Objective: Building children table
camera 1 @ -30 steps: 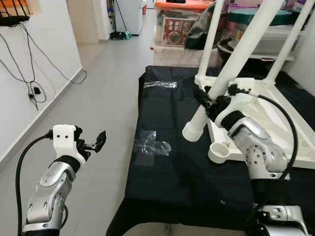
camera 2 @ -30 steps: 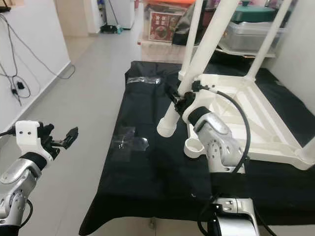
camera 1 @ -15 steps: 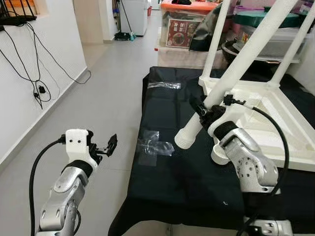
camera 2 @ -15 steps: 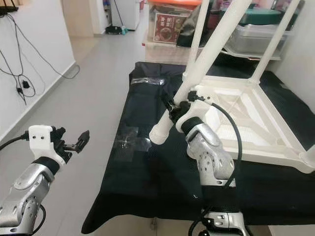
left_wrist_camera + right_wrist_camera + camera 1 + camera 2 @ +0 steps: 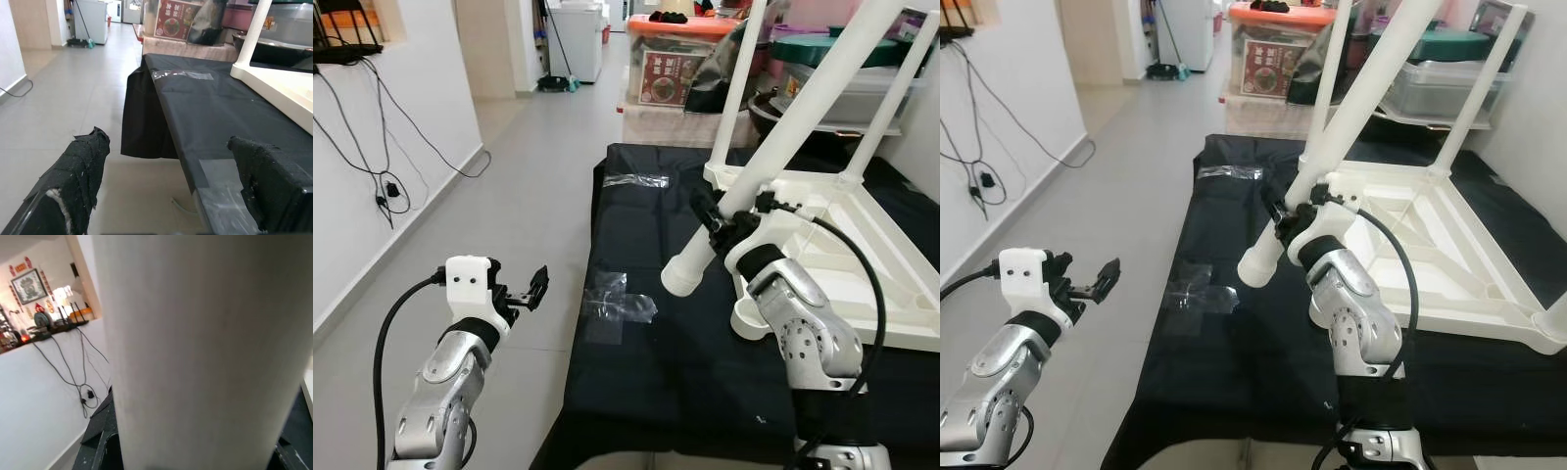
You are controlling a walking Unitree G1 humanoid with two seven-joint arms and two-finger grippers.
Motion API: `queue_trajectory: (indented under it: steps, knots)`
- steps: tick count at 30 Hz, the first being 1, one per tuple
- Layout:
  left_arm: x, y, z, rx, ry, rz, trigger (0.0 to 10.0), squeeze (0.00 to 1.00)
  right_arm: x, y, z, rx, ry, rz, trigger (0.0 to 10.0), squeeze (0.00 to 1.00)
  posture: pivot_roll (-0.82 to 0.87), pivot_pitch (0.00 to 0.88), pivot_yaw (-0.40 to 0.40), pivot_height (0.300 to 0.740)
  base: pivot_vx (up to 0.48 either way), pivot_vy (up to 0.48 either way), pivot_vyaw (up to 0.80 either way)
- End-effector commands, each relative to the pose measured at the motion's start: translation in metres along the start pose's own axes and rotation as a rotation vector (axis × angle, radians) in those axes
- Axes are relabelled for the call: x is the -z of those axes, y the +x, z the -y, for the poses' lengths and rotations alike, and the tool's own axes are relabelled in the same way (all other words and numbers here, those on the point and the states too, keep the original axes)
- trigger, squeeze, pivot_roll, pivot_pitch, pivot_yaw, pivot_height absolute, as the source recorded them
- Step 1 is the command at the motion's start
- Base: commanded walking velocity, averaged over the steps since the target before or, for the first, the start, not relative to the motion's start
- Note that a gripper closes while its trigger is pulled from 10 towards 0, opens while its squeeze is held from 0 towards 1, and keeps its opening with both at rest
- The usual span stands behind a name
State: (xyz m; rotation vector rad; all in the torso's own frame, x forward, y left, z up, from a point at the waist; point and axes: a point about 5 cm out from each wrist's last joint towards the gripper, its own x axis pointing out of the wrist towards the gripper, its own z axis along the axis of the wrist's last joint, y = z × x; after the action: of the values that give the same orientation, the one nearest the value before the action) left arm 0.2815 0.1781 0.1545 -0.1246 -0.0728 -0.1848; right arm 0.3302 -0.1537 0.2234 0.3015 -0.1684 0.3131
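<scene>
Right gripper [image 5: 717,223], jaws closed on a loose white leg [image 5: 773,139]; left gripper [image 5: 536,286], jaws open, empty, at 9 o'clock of the black-draped table [image 5: 646,352].

The white children table [image 5: 862,245] lies upside down on the desk [image 5: 636,352], which has a black cloth over it. Three of its round legs stick straight up. One loose white leg [image 5: 773,147] is tilted, its open low end hanging above the black cloth, just beside the empty round leg socket [image 5: 747,318] at the table's near corner.
</scene>
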Motion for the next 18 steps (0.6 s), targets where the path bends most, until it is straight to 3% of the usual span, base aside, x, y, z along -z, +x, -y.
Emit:
queue_trajectory:
  steps: [1, 18]
  knots:
    - [0.0019, -0.0013, 0.0015, -0.001, 0.003, -0.012, 10.0, 0.00, -0.0011, -0.0005, -0.0035, -0.004, -0.007, 0.017, 10.0, 0.00, -0.02, 0.000, -0.072, 0.740, 0.266, 0.000, 0.00]
    - [0.0026, 0.0006, 0.0049, 0.003, 0.002, -0.005, 10.0, 0.00, -0.0015, -0.0001, -0.0025, 0.002, -0.027, 0.020, 10.0, 0.00, -0.03, 0.000, -0.075, 0.740, 0.000, 0.000, 0.00]
